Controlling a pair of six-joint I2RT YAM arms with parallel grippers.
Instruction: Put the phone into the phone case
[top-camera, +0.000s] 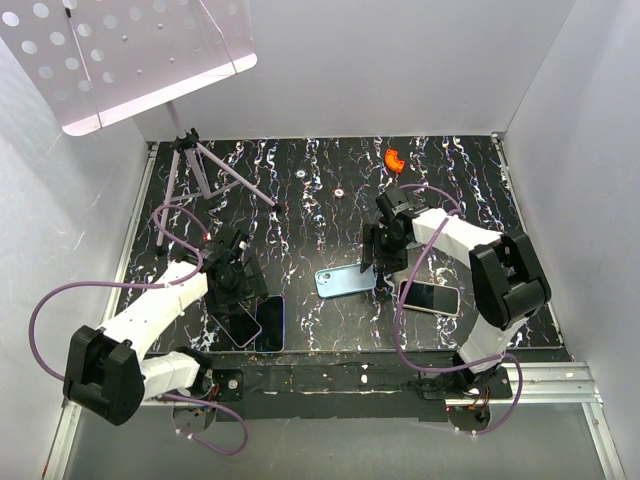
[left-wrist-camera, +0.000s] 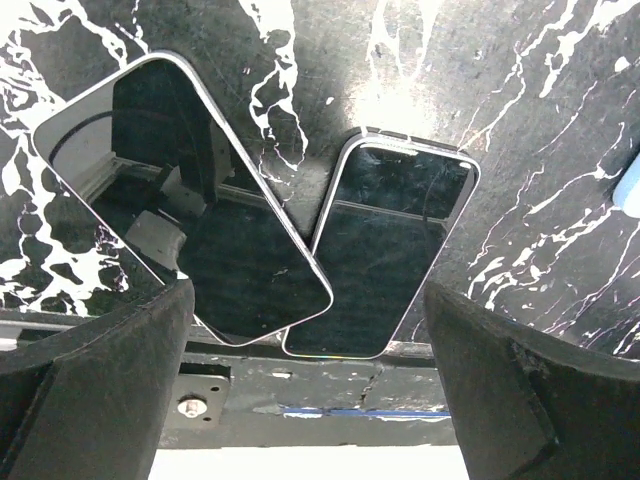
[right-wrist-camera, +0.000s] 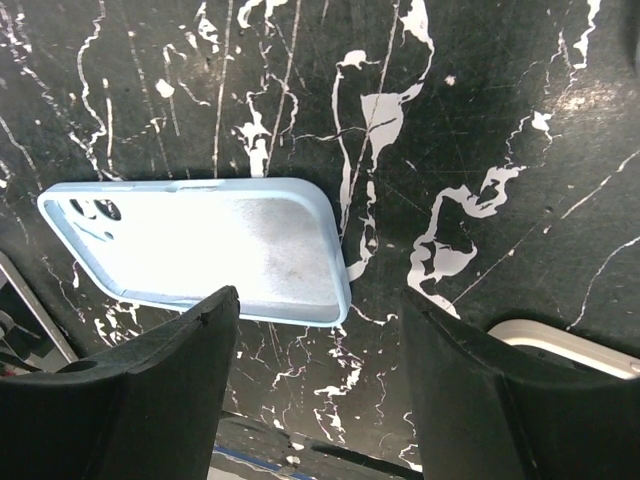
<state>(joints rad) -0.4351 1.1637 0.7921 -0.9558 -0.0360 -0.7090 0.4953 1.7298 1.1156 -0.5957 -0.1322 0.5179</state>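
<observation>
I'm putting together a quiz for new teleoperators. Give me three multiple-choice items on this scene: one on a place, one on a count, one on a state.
1. Where is the light blue phone case?
A. close by the right gripper
B. against the far wall
C. at the near edge

2. How many phones lie on the table?
A. one
B. two
C. three

3. The left gripper is:
A. shut on a phone
B. open and empty
C. shut on the case

Answers:
1 A, the right wrist view shows it just beyond the jaws.
2 C, two lie together at the left and one at the right.
3 B, its jaws stand wide apart above two phones.
</observation>
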